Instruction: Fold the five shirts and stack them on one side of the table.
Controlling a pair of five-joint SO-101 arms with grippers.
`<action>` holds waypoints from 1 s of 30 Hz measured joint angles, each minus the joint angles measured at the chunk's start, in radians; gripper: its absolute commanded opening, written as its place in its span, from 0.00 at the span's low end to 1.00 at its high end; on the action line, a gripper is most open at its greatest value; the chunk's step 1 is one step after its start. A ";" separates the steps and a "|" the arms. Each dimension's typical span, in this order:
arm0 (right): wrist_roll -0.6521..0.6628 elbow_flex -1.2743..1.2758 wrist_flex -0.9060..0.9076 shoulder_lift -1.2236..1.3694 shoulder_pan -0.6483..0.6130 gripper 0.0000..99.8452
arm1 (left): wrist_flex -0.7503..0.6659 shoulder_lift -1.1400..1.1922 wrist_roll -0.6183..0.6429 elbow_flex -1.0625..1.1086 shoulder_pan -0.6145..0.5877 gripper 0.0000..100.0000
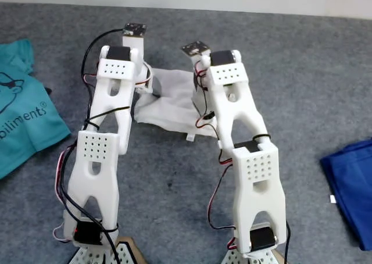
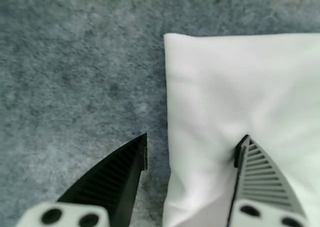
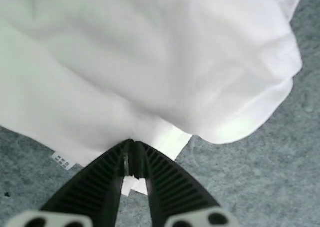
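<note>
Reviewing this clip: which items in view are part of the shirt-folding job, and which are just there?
Part of the job:
white shirt, pinched in the right jaws, with the left jaws open astride its edge
teal shirt
blue shirt

Just there:
grey table cover
wooden base board

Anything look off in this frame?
Nothing is damaged. The white shirt lies rumpled and skewed between the arms, bulging in folds near the right gripper, which pinches its edge. The left gripper is open across another edge. The teal shirt and blue shirt lie on opposite sides, not stacked.
</note>
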 measured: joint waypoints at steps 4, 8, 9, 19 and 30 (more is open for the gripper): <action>0.040 0.000 0.075 0.000 0.015 0.01 | 0.000 0.000 0.000 0.000 0.000 0.28; 0.066 0.025 0.095 0.000 0.048 0.01 | 0.000 0.000 0.000 0.000 0.000 0.28; 0.081 0.043 0.097 0.000 0.057 0.01 | 0.000 0.000 0.000 0.000 0.000 0.28; 0.118 -0.017 0.097 -0.094 0.100 0.01 | 0.008 0.003 0.005 -0.087 -0.002 0.28; 0.006 -0.078 0.060 -0.253 0.046 0.05 | 0.206 0.002 0.057 -0.330 -0.049 0.28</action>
